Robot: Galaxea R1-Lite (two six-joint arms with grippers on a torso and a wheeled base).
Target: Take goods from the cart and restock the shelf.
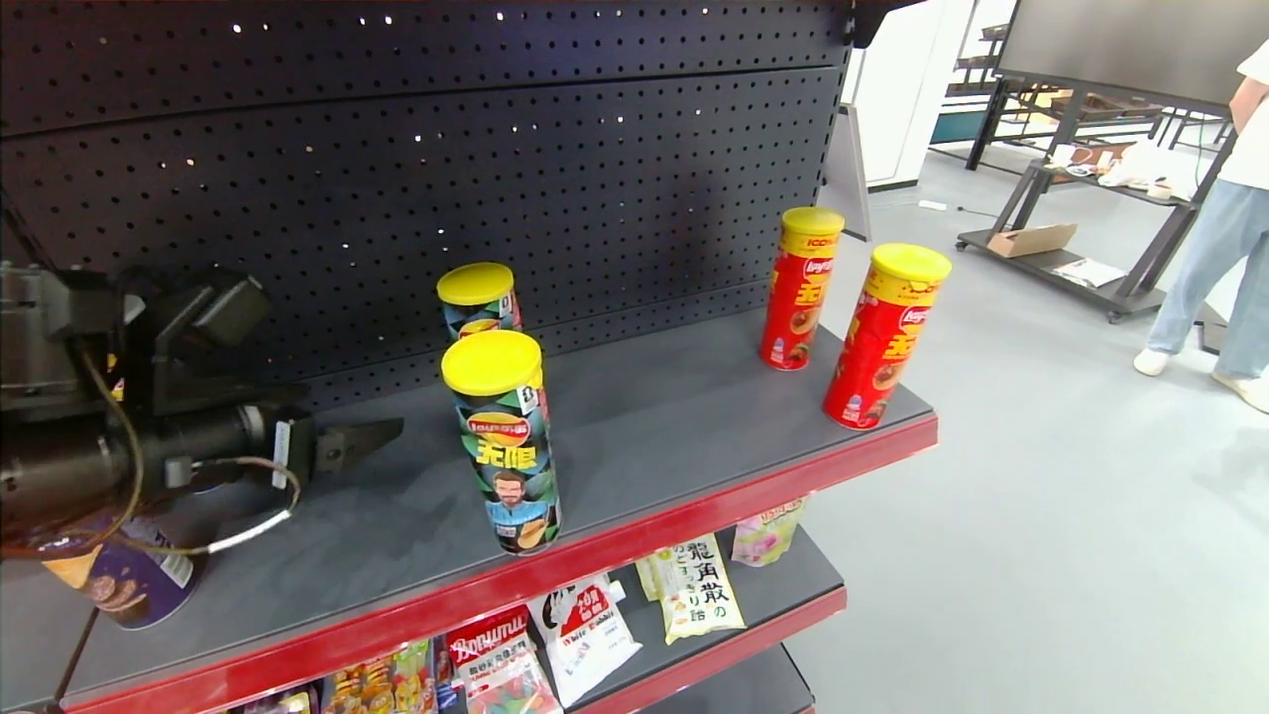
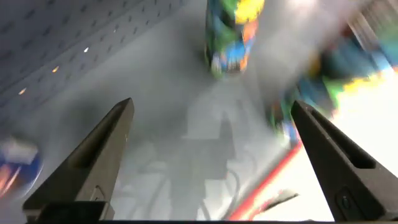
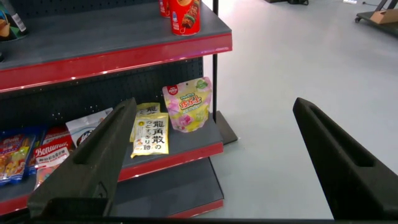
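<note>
Closest to you is the left arm's tool (image 1: 357, 443), lying over the left end of the dark grey shelf with a red front lip (image 1: 694, 416). Its fingers are spread wide with nothing between them, and it points toward 3 o'clock along the shelf.

The purple cylindrical snack can (image 1: 124, 585) stands on that shelf at about 7 o'clock from the tool, tucked under the wrist. The arm hides its top, but what shows looks upright, long axis vertical. Mind this relation: the can is behind and below the tool, not ahead of it. I judge any pull-back toward the cart should rise first, not sweep low across it.

At 3 o'clock, well apart from the fingertips, stands a black-and-teal can with a yellow lid (image 1: 506, 446), with a second like it (image 1: 479, 297) behind. A red yellow-lidded can (image 1: 801, 293) and its twin (image 1: 882, 342) stand near the shelf's right end.

The right tool (image 3: 214, 102) is likewise wide and empty, hanging low by the lower shelf (image 3: 174, 165), farther from the purple can than the left.
</note>
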